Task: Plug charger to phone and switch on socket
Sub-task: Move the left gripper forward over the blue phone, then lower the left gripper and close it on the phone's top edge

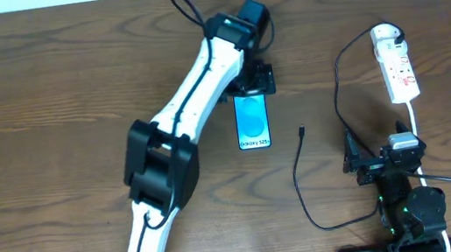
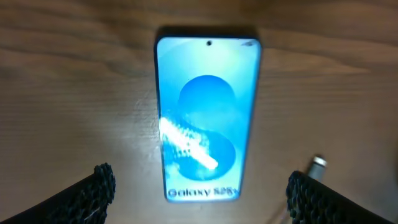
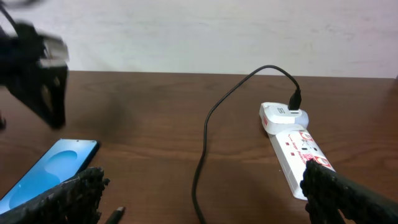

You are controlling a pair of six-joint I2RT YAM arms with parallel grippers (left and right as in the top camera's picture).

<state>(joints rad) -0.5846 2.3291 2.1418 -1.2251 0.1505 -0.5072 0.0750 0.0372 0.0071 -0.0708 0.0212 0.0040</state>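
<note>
The left fingers [image 2: 93, 194] stand spread wide and empty astride the Galaxy S25+ phone [image 2: 207, 118], which lies face up on the wooden worktop [image 2: 62, 93], its far end hidden under that wrist from overhead. The right fingers [image 3: 348, 194] are likewise parted, holding nothing. The charger [image 3: 206, 127] lies loose, its blurred connector tip [image 1: 302, 132] near the phone and its plug in the socket [image 1: 399, 66], whose switches are too small to read.

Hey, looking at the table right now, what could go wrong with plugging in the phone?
The left gripper stands open astride the phone; lowering carelessly might shove it. The connector tip lies loose beside the phone, small and easy to mis-grasp. The charger cable loops past the right gripper toward the socket, so reaching could snag it.
</note>
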